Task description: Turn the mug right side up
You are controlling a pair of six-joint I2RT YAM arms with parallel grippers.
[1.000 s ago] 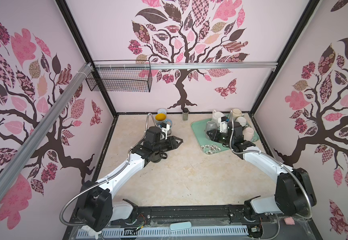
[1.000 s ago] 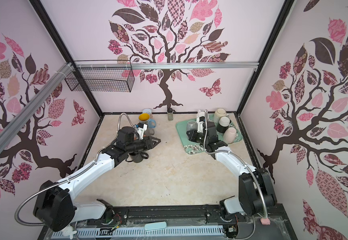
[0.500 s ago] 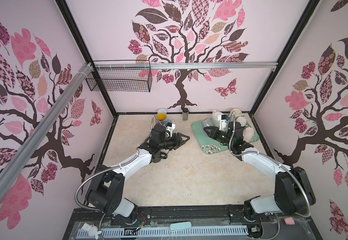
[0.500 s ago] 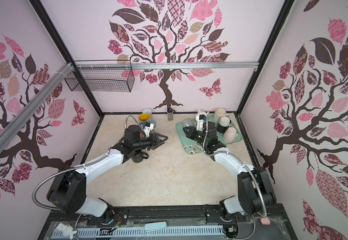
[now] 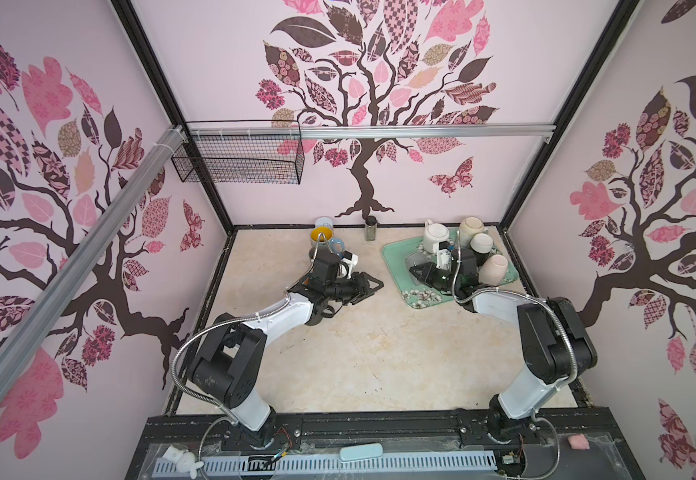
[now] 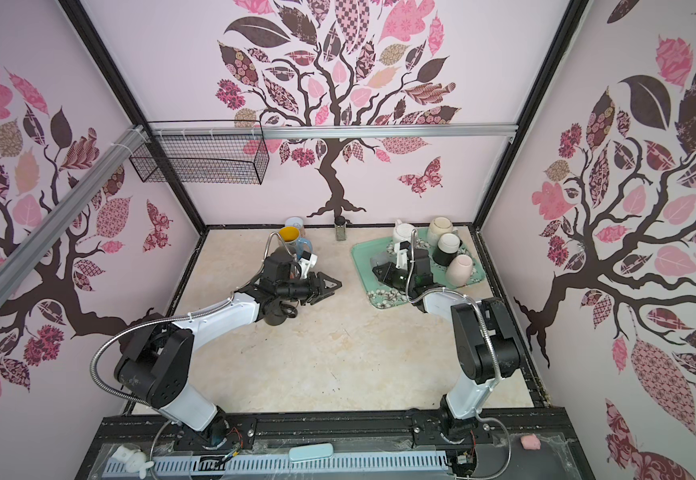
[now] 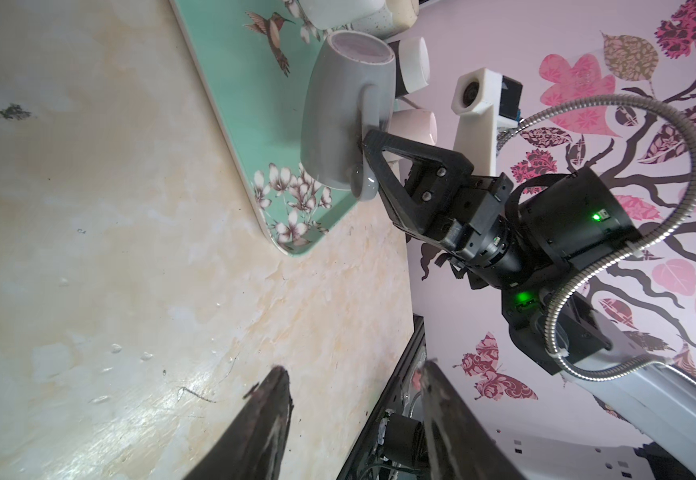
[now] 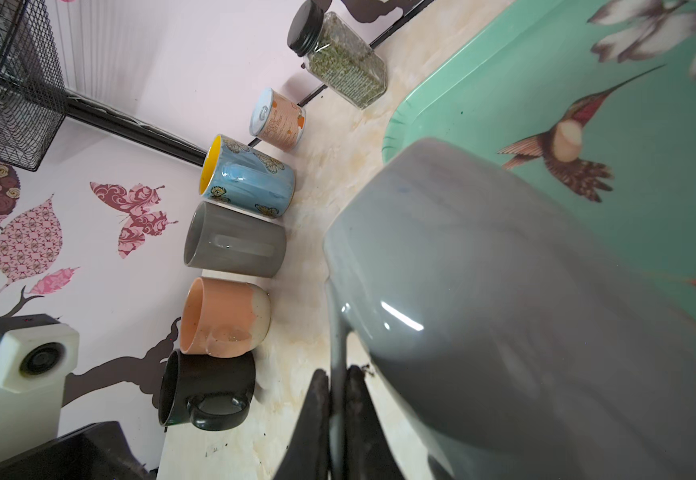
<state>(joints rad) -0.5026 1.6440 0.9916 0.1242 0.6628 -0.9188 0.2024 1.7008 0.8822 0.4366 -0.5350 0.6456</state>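
We find the grey glazed ceramic mug [image 7: 344, 112] over the near-left part of the mint-green tray printed with flowers and hummingbirds [image 7: 229, 75]. It is tipped onto its side, with its flat base towards the back wall and its mouth towards us. In the right wrist view its smooth grey wall [image 8: 504, 311] fills much of the picture, with the tray [image 8: 504, 83] behind it. We cannot tell whether the mug touches the tray.

The right gripper [image 8: 338, 374] has its two dark fingers pressed onto the mug's thin handle, pinching it between them. The left wrist view shows the same pinch from the side [image 7: 369, 143], and in both top views this gripper [image 5: 419, 272] [image 6: 381, 272] sits over the tray's left half, with the mug [image 5: 414, 262] just beyond it.

The left gripper [image 7: 350, 370] hovers over the bare marbled tabletop [image 5: 358, 353], its fingers spread with nothing between them. In a top view it [image 5: 373, 284] points towards the tray but stays apart from it.

Along the left of the table stands a row of four mugs: a blue butterfly mug with a yellow inside [image 8: 250, 183], a second grey mug [image 8: 234, 241], a peach-and-cream mug [image 8: 225, 318] and a black mug [image 8: 207, 388]. Beyond them are an orange-labelled can [image 8: 277, 118] and a glass jar of green herbs with a black lid [image 8: 344, 58].
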